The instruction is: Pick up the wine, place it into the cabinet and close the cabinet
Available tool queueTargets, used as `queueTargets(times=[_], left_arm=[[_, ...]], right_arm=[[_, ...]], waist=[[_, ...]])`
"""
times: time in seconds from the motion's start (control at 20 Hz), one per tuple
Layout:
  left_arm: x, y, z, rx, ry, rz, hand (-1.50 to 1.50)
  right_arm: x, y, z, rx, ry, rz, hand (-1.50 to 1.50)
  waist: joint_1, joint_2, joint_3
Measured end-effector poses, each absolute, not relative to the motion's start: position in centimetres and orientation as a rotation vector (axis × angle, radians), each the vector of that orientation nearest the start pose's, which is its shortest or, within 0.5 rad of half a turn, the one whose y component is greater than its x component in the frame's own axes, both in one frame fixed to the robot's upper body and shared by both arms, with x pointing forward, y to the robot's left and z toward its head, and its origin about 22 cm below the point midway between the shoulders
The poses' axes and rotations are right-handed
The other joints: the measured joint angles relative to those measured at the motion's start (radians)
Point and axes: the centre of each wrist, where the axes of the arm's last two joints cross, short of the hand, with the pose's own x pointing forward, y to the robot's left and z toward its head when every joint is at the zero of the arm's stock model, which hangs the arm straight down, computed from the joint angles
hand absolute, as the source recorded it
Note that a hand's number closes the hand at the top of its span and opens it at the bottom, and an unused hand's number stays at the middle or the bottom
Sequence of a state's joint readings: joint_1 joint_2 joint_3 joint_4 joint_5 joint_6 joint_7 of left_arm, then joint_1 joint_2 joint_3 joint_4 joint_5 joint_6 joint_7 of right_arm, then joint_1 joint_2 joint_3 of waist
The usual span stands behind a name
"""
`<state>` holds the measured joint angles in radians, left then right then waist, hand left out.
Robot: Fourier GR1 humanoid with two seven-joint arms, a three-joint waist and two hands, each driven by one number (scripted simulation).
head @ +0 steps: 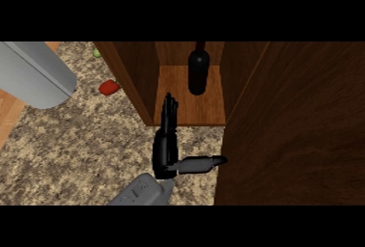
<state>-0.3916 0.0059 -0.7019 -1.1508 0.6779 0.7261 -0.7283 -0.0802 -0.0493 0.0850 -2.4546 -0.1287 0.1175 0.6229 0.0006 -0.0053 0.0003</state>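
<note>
1. One view only, from the head: we see the wine (197, 72), a dark bottle, standing inside the cabinet (189, 108) on its wooden floor, touching no hand.
2. Only one hand shows, and from its place we judge it our left hand (167, 140). It holds nothing, with fingers straight and pointing into the opening and thumb spread toward the door (292, 130). Our right hand is out of view.
3. Placing looks done, so closing remains. We should draw the hand clear of the opening, set flat fingers on the door's outer face, and swing it steadily shut without catching the bottle.
4. A red item (108, 87) lies on the bench (78, 149), well apart.
</note>
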Motion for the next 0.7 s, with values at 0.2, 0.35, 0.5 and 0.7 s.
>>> queueTargets(times=[0.2,0.35,0.5,0.7], left_arm=[[23.9,5.3,-0.5,-0.137,-1.897,0.221,-1.50],[22.2,5.7,0.6,-0.125,-1.893,0.231,-1.50],[20.2,6.3,1.2,-0.119,-1.890,0.239,-1.50],[17.9,7.7,2.4,-0.140,-1.901,0.265,-1.50]], right_arm=[[15.6,-21.9,19.7,0.188,-1.892,0.270,-1.50],[15.5,-22.0,19.6,0.183,-1.893,0.272,-1.50],[15.4,-22.3,19.5,0.175,-1.886,0.283,-1.50],[15.4,-22.3,19.6,0.178,-1.884,0.292,-1.50]], waist=[[0.001,0.001,0.000],[0.001,0.001,0.000],[0.001,0.001,0.000],[0.002,0.001,0.000]])
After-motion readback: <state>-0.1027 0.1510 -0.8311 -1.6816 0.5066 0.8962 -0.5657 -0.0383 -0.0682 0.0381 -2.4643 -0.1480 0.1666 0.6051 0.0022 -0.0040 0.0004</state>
